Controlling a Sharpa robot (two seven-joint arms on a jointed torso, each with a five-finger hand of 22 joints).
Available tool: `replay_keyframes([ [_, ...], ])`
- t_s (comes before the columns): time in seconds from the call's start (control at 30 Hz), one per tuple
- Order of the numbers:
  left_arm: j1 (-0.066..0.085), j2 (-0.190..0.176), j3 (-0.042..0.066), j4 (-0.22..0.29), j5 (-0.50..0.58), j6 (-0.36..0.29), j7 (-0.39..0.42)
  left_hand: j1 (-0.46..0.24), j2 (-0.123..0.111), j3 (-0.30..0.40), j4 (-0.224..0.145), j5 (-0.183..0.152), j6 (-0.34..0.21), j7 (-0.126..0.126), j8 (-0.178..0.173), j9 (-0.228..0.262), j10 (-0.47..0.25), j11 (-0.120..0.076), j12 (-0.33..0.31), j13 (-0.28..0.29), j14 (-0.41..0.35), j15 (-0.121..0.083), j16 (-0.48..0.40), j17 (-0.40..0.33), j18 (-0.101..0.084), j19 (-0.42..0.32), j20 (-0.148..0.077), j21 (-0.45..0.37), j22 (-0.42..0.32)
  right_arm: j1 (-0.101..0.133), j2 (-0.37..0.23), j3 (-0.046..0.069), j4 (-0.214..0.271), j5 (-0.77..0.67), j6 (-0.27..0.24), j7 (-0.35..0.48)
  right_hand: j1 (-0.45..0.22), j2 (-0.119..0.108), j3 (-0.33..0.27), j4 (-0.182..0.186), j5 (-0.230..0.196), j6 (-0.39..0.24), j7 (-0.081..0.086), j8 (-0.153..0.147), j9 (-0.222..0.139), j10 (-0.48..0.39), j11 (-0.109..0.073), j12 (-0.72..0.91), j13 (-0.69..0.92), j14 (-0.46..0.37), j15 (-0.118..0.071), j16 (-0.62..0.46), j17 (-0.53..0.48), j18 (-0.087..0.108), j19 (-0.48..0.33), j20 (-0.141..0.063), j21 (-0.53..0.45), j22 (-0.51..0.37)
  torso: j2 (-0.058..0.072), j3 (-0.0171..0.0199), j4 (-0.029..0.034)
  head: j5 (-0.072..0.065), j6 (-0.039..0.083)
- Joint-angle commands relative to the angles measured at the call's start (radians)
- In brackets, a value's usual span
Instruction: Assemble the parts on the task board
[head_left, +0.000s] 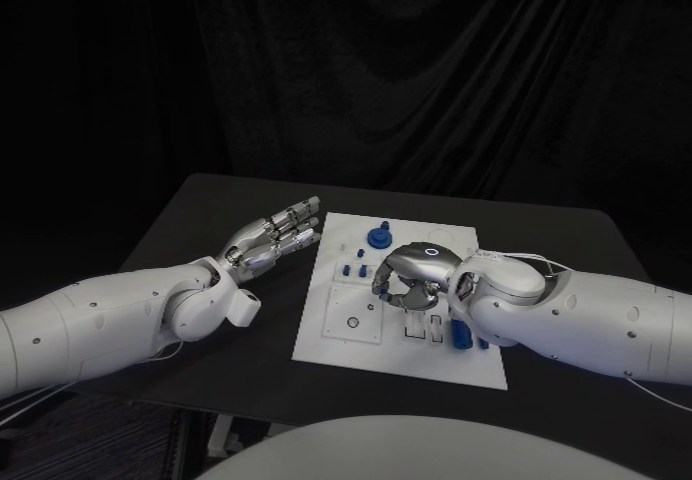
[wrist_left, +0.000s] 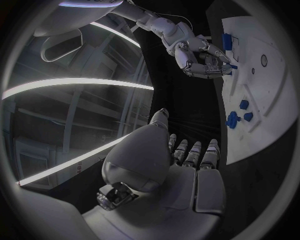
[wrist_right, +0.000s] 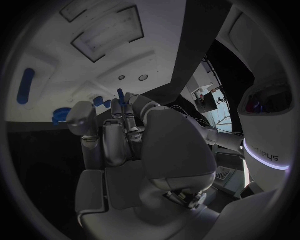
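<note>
The right hand (head_left: 408, 279) seemingly pinches a small blue peg (wrist_right: 120, 95) over the white plastic task board (head_left: 346, 345) — a loose pinch could tilt or drop it; the left hand (head_left: 271, 240) hovers empty, fingers apart.

No readable text, labels or numbers on the task board (head_left: 325, 345), the parts or the arms. Faint lettering elsewhere in the right wrist view, too blurred to read.

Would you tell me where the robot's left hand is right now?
In the head view, the left hand hovers over the black table, just off the task board's left edge, holding nothing.
</note>
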Motion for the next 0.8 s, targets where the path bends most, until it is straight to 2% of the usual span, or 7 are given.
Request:
replay_keyframes([
  [0.03,-0.004,0.002,0.001,0.0,0.007,0.015,0.042,-0.011,0.002,0.001,-0.008,0.003,0.0,0.006,0.0,0.002,0.001,0.008,0.005,0.001,-0.005,0.002,0.005,0.0,0.005,-0.015,-0.001,-0.009,-0.007,-0.013,0.015,0.001,-0.016,-0.028,0.012,-0.006,0.004,0.0,-0.004,-0.004,-0.002,-0.006,-0.003,-0.006,0.002,0.025,-0.021,0.006,0.001,0.003,-0.002,0.003,0.001,-0.006,0.001,-0.005,0.005,0.118,-0.001,-0.0008,0.0009,0.005,0.0],
  [0.23,-0.008,0.004,0.001,0.0,0.007,0.015,0.043,-0.011,0.003,0.003,-0.012,0.004,0.003,0.008,0.0,0.002,0.002,0.009,0.006,0.001,-0.005,0.002,0.005,0.0,0.01,0.004,0.0,0.004,0.003,-0.029,0.038,0.001,-0.042,-0.041,0.006,-0.004,0.006,0.0,-0.003,-0.005,-0.002,-0.006,-0.003,-0.007,0.002,0.025,-0.021,0.005,0.002,0.003,-0.002,0.003,0.0,-0.006,0.001,-0.005,0.005,0.118,-0.001,-0.0001,0.0021,0.009,0.0],
  [0.33,-0.009,0.003,0.001,0.002,0.007,0.015,0.042,-0.011,0.003,0.004,-0.013,0.004,0.003,0.008,0.0,0.002,0.002,0.009,0.006,0.001,-0.005,0.002,0.005,0.0,0.005,-0.015,-0.002,-0.008,-0.007,-0.033,0.045,0.001,-0.05,-0.066,0.001,-0.005,0.006,0.0,-0.003,-0.005,-0.002,-0.006,-0.003,-0.007,0.003,0.024,-0.021,0.005,0.002,0.003,-0.002,0.003,0.0,-0.006,0.001,-0.005,0.006,0.118,0.0,0.0008,0.0017,0.011,0.0],
  [0.47,-0.01,0.002,0.001,0.002,0.007,0.016,0.042,-0.012,0.004,0.005,-0.014,0.005,0.004,0.009,0.001,0.002,0.002,0.009,0.006,0.001,-0.004,0.003,0.005,0.0,0.006,-0.015,-0.001,-0.008,-0.007,-0.036,0.051,0.001,-0.056,-0.083,-0.007,-0.004,0.006,0.0,-0.003,-0.005,-0.002,-0.006,-0.003,-0.007,0.003,0.024,-0.021,0.005,0.002,0.003,-0.002,0.002,-0.001,-0.006,0.001,-0.005,0.006,0.118,0.0,-0.0001,0.0038,0.007,0.0],
  [0.5,-0.01,0.002,0.001,0.002,0.007,0.016,0.042,-0.013,0.005,0.006,-0.015,0.005,0.003,0.009,0.0,0.002,0.001,0.01,0.006,0.001,-0.004,0.004,0.005,0.0,0.012,0.008,0.0,0.007,0.004,-0.037,0.052,0.001,-0.057,-0.085,-0.008,-0.004,0.006,0.0,-0.003,-0.005,-0.002,-0.006,-0.003,-0.007,0.003,0.024,-0.021,0.005,0.002,0.002,-0.002,0.002,-0.002,-0.006,0.001,-0.005,0.006,0.118,-0.001,-0.0005,0.0049,0.006,0.0],
  [0.57,-0.011,0.002,0.001,0.002,0.007,0.015,0.042,-0.013,0.005,0.006,-0.016,0.005,0.003,0.009,0.0,0.002,0.001,0.01,0.006,0.001,-0.004,0.004,0.005,0.0,0.008,-0.007,0.0,-0.003,-0.003,-0.038,0.055,0.001,-0.059,-0.088,-0.01,-0.004,0.006,0.0,-0.003,-0.005,-0.002,-0.006,-0.003,-0.007,0.003,0.024,-0.021,0.005,0.002,0.002,-0.002,0.002,-0.002,-0.006,0.001,-0.005,0.006,0.118,-0.001,-0.0004,0.0052,0.007,0.0],
  [0.8,-0.011,0.006,0.001,-0.001,0.007,0.017,0.041,-0.016,0.005,0.007,-0.019,0.004,0.004,0.009,0.001,0.002,0.001,0.009,0.006,0.001,-0.004,0.003,0.005,0.0,0.007,-0.012,-0.001,-0.006,-0.005,-0.04,0.06,0.001,-0.061,-0.092,-0.012,-0.006,0.006,0.0,-0.003,-0.005,-0.002,-0.006,-0.003,-0.007,0.003,0.024,-0.021,0.005,0.002,0.003,-0.002,0.002,-0.001,-0.007,0.002,-0.005,0.008,0.119,0.0,0.0006,0.0012,0.015,0.0],
])
